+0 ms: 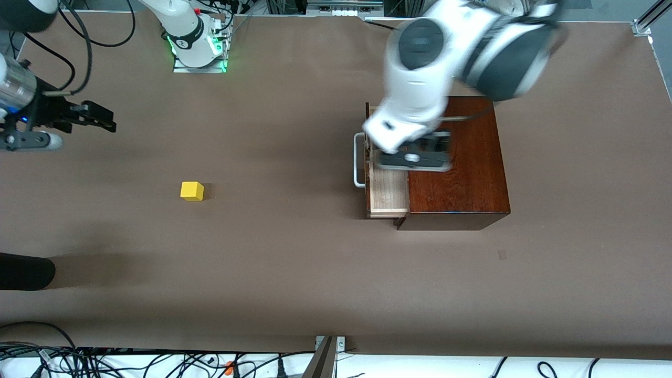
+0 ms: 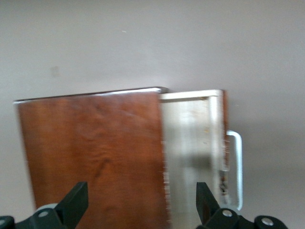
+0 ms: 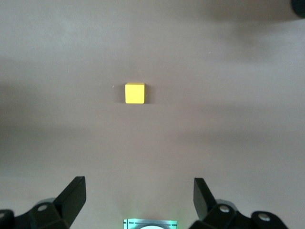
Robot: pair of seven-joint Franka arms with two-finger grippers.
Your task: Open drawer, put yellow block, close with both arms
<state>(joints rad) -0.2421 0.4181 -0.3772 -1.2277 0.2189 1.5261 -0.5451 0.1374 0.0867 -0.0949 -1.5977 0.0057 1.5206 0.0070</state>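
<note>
- My left tool, fingers spread wide and holding nothing, hangs over the glossy mahogany box and its pale wooden drawer, which is partly pulled out.
- My right tool, also spread and empty, waits over the brown counter.
- Small bright yellow cube sits on the counter, well apart from the drawer, toward my right arm's end.

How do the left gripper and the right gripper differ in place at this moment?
The left gripper hangs over the dark wooden box and its partly open drawer; the right gripper hangs over bare table at the right arm's end. The left wrist view shows the drawer's white handle; the right wrist view shows the yellow block. Both have open, empty jaws.
</note>
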